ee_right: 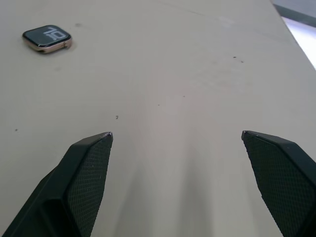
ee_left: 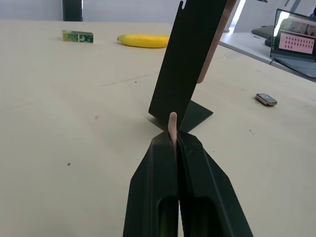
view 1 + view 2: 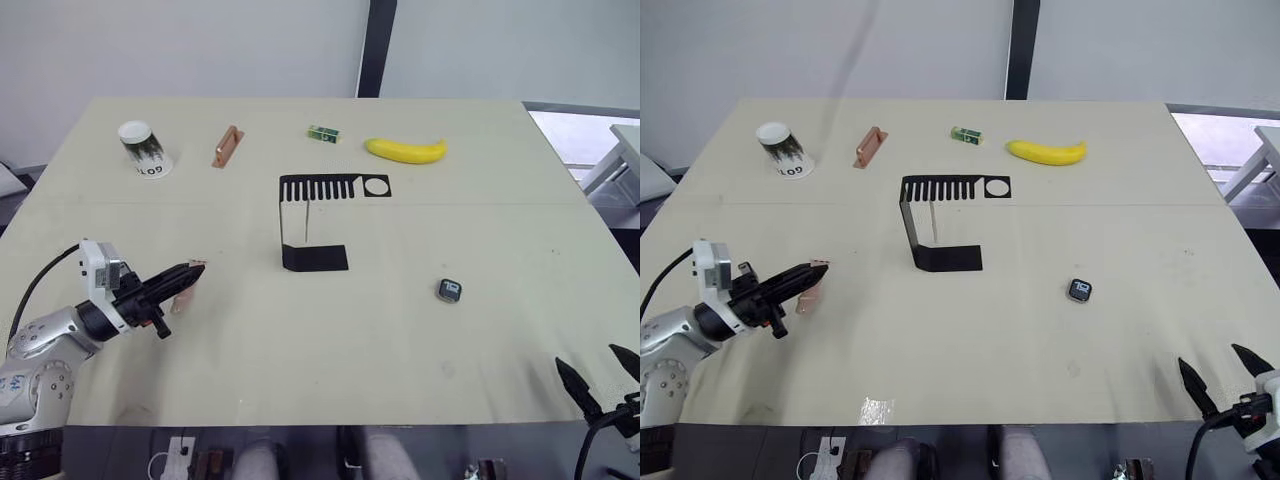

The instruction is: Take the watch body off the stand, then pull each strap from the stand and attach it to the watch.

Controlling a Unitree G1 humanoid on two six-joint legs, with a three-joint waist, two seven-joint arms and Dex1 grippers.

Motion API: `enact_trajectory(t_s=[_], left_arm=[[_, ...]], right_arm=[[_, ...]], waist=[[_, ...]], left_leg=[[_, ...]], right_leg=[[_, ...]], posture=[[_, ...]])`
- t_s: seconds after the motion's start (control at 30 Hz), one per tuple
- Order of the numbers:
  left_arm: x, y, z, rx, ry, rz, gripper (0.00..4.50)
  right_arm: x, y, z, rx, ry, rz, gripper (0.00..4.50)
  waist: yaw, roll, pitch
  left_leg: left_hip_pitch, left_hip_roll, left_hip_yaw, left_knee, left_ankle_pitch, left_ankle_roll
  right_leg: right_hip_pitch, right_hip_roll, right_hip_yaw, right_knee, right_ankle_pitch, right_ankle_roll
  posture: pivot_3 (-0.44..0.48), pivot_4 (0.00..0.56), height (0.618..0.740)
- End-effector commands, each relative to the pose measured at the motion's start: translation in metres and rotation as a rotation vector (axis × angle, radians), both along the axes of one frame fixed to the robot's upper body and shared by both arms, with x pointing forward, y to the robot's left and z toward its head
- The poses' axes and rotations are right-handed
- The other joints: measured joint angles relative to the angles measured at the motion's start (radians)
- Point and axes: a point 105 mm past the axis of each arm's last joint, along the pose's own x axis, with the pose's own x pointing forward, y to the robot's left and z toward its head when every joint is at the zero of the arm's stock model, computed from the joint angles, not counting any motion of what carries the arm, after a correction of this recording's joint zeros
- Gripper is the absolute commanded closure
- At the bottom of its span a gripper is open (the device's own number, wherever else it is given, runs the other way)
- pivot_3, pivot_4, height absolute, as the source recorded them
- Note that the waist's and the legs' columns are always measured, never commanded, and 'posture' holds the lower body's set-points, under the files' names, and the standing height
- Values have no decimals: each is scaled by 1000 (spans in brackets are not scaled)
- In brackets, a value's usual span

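Observation:
The black stand [image 3: 315, 258] is upright at the table's middle. One salmon-pink strap [image 2: 213, 49] still hangs from its slotted top. Well left of the stand, my left gripper [image 3: 193, 270] is shut on the other strap [image 3: 183, 297], which shows edge-on between the fingers [image 2: 172, 123] in the left wrist view. The watch body [image 3: 449, 291] lies flat on the table right of the stand, dark screen up; it is also in the right wrist view [image 1: 47, 38]. My right gripper [image 3: 600, 375] is open near the front right edge, nothing between its fingers [image 1: 91, 168].
Along the back of the table are a paper cup [image 3: 145, 148], a copper-brown bar [image 3: 227, 146], a small green box [image 3: 323, 133] and a banana [image 3: 405, 150]. A monitor [image 2: 296, 42] sits beyond the table's right side.

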Motion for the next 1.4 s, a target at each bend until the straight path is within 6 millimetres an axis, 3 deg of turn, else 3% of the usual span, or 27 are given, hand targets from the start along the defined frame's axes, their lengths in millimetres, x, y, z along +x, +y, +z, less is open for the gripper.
enact_trajectory(t_s=[0.03, 0.13, 0.2, 0.47, 0.67, 1.07, 1.23, 1.4], left_arm=[[-1, -7, 17, 14, -66, -29, 4500], [-3, -21, 21, 16, -72, -95, 4500], [-4, -33, 26, 31, -93, -136, 4500], [-20, -89, 40, 66, -145, -372, 4500], [-28, -112, 43, 42, -135, -459, 4500], [-33, -118, 41, 55, -119, -487, 4500], [-35, -118, 41, 54, -116, -480, 4500], [-35, -118, 41, 54, -115, -471, 4500]], right_arm=[[7, 0, 10, 27, -79, -43, 69], [23, 6, 10, 45, -122, -108, 69], [37, 21, 14, 61, -151, -107, 69], [71, 113, 15, 192, -73, -73, 69], [82, 156, 20, 209, -16, -83, 69], [112, 167, 21, 242, 55, -284, 69], [117, 172, 13, 269, 92, -305, 69], [116, 164, 1, 313, 134, -391, 69]], waist=[[0, 0, 0], [-1, 0, 0], [-2, 1, 0], [-2, 3, -1], [-2, 2, -1], [-5, 2, -1], [-6, 2, -1], [-6, 2, -1]], left_leg=[[0, 0, 0, 0, 0, 0], [1, 0, 0, 0, 0, 0], [1, 0, 0, 0, 0, -1], [1, 0, 0, 0, 1, -2], [1, 0, 0, 1, 1, -2], [-1, 0, -1, 2, 1, -2], [-1, 0, -1, 2, 1, -2], [-2, 0, -1, 2, 1, -2]], right_leg=[[0, 0, 0, 0, 0, 0], [0, 0, 0, 2, 0, 0], [0, 0, 0, 2, 0, 0], [0, 0, 1, 4, 0, -1], [-1, 0, 1, 4, 0, -1], [-2, 2, 1, 4, -1, -1], [-2, 2, 1, 4, -1, -1], [-2, 2, 1, 4, -1, -1]], posture=[[0, 150, 740], [0, 150, 740], [0, 150, 740], [0, 150, 740], [0, 150, 740], [0, 150, 740], [0, 150, 740], [0, 150, 740]])
